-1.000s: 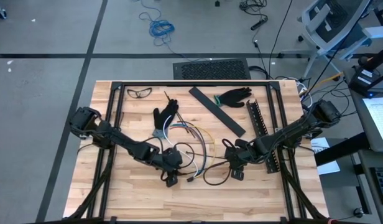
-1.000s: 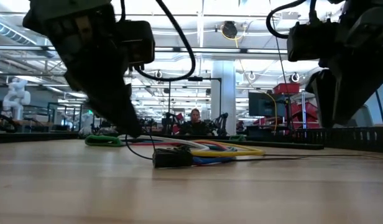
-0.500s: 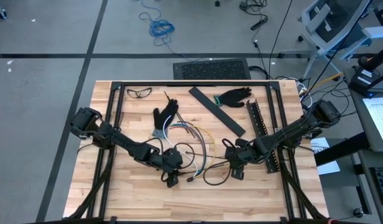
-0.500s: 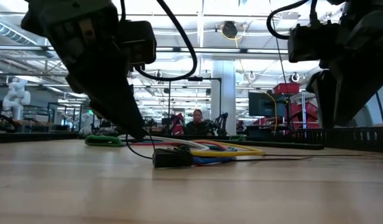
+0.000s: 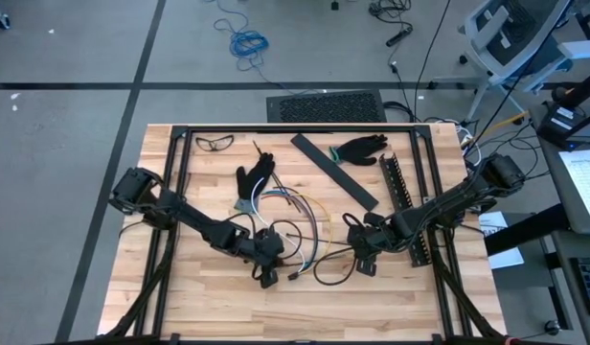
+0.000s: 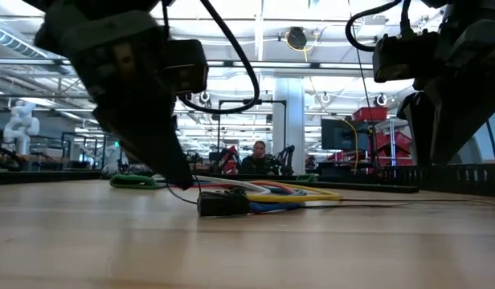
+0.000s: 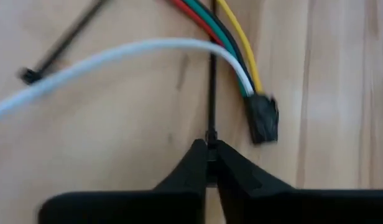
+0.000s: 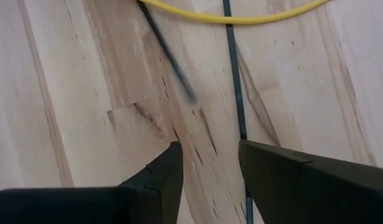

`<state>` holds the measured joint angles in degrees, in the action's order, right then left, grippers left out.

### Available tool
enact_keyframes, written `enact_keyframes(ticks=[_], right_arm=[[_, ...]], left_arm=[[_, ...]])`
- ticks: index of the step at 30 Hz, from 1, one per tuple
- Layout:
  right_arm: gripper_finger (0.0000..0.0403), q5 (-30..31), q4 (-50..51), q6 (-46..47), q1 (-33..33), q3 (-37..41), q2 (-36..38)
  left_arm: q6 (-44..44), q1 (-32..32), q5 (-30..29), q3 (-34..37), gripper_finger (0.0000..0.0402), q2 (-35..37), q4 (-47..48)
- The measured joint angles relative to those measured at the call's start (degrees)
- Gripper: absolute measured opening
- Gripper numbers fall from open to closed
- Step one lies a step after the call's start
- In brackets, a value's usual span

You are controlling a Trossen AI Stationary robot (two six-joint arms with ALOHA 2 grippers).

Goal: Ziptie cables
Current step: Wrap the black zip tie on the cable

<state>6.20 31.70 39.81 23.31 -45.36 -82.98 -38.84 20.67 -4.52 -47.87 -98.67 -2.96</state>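
Cables [image 7: 232, 56] just ahead of left end effector [image 7: 210, 163], pinching thin black ziptie [image 7: 212, 93]; right end effector [image 8: 210, 163] spread.

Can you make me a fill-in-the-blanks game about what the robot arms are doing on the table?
1. The left gripper is ____ on a thin black zip tie.
2. The right gripper has its fingers ____.
3. The cables end in a small ____ plug.
4. The table is made of ____.

Missing words: shut; open; black; wood
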Motion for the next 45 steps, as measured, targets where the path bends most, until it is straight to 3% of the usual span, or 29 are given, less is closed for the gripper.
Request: enact_keyframes(ticks=[5, 10, 12, 16, 20, 23, 29, 35, 38, 42, 45], right_arm=[[0.0148, -0.01, 0.36, 1.07, 0.0, -0.01, 0.0], [0.0148, 1.5, 0.62, 1.41, 0.0, 0.0, 0.0], [0.0148, 2.01, 0.99, 1.46, -0.11, 0.0, 0.0], [0.0148, 3.13, 1.09, 1.97, -0.11, -0.01, 0.0], [0.0148, 4.3, 2.81, 3.36, -0.09, 0.0, 0.0], [0.0148, 4.37, 4.89, 4.65, -0.09, 0.0, 0.26], [0.0148, 4.45, 9.21, 6.77, -0.09, 0.0, 2.08], [0.0148, 6.82, 10.64, 9.12, -0.08, 0.0, 4.28], [0.0148, 7.43, 10.76, 9.46, -0.09, 0.0, 5.16], [0.0148, 7.48, 11.45, 9.46, -0.09, 0.0, 6.07], [0.0148, 7.53, 12.17, 10.32, -0.09, -0.02, 6.36]], left_arm=[[0.4, -2.08, 0.08, -5.39, 0.0007, 8.51, 13.48], [4.87, -3.63, 0.54, -12.92, 0.0006, 20.59, 42.94], [4.53, -5.1, -2.24, -16.21, 0.0006, 24.29, 54.57], [0.12, -8.51, -19.85, -20.79, 0.0005, 30.4, 65.21], [-2.2, -12.72, -40.73, -21.14, 0.0005, 32.79, 59.23], [4.13, -15.09, -46.26, -21.14, 0.0005, 30.58, 52.79], [18.25, -16.53, -45.45, -19.72, 0.0004, 16.55, 52.86], [21.21, -16.48, -44.22, -17.87, 0.0004, 0.76, 52.25], [21.26, -16.5, -38.64, -17.58, 0.0004, -6.73, 47.48], [21.55, -16.03, -23.92, -18.65, 0.0004, -11.37, 38.92], [21.18, -14.91, -22.36, -19.35, 0.0004, -11.85, 36.68]])
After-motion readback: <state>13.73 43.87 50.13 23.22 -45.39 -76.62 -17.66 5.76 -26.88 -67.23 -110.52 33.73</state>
